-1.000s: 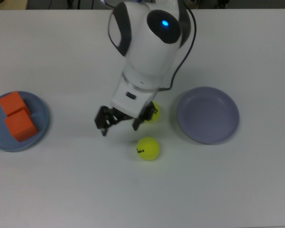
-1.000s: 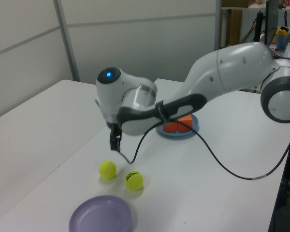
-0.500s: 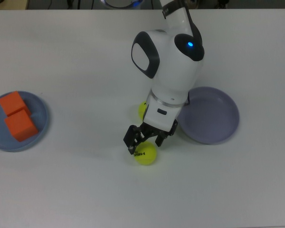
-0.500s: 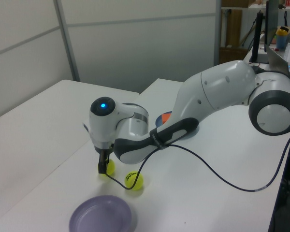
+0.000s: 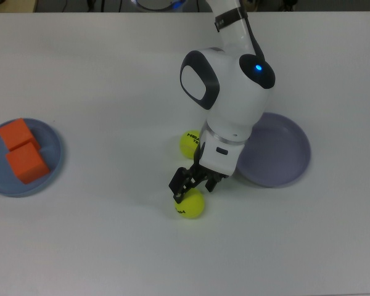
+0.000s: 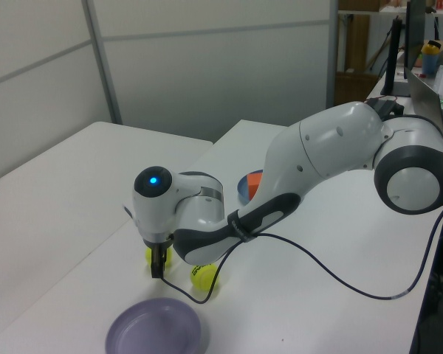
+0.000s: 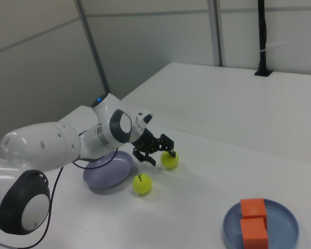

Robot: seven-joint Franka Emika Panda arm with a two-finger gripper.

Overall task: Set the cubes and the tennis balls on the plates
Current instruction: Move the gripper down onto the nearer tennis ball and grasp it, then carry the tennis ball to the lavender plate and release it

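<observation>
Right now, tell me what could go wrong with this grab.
The open fingers seem off-centre over the ball; closing could squirt it away across the table. The other ball lies right beside the arm, so a swing toward the lavender plate might knock it.

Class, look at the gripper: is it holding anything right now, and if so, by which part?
Nothing is held. The gripper is open, just above one tennis ball on the table.

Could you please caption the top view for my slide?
Gripper over a ball; cubes plated.
</observation>
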